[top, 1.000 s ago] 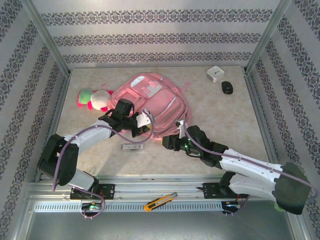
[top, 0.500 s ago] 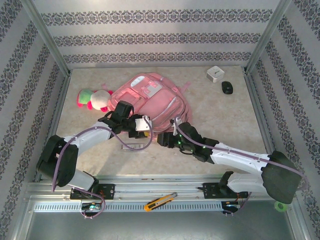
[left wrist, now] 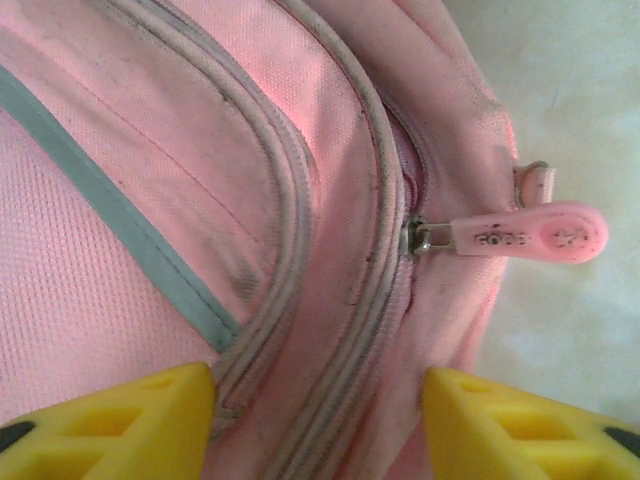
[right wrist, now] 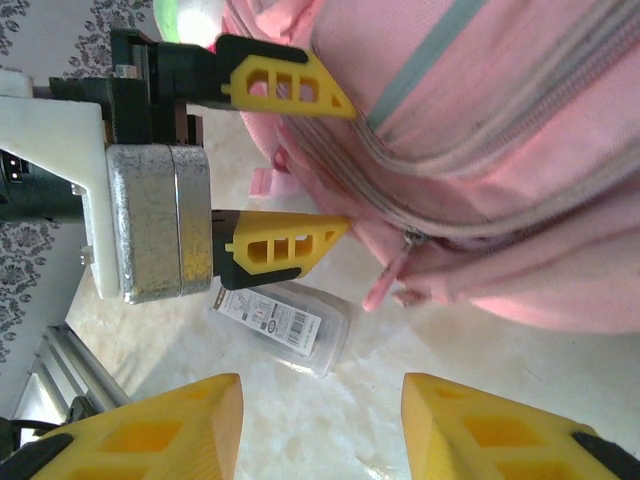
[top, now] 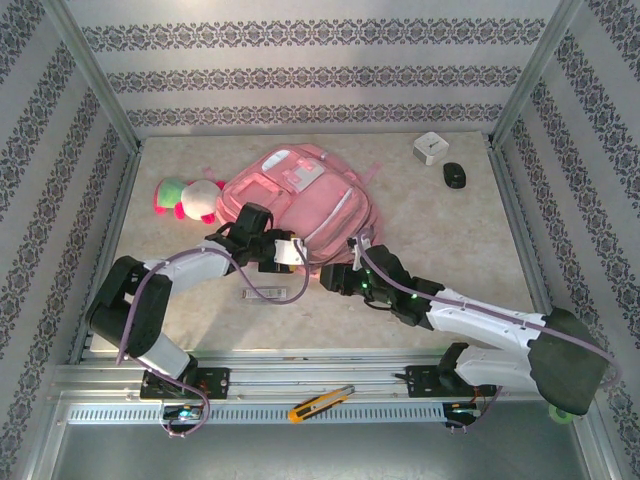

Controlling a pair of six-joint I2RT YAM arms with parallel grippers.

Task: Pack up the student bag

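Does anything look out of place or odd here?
The orange utility knife lies on the metal rail at the near edge, off the table and apart from the student bag. Nothing looks spilled or damaged.

Pink, grey-trimmed student bag — white walls, dark ornamental bands.

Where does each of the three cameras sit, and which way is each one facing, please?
Top external: fixed above and behind the arms, looking down on the table; both arms show, reaching the student bag.
Left wrist: on the left arm, close on the bag's zip seam and pink zip pull; the left gripper, open, at the bottom.
Right wrist: on the right arm, looking across at the bag's edge and a clear case; the right gripper at the bottom.
Shared: both wrist views catch the zip pull.
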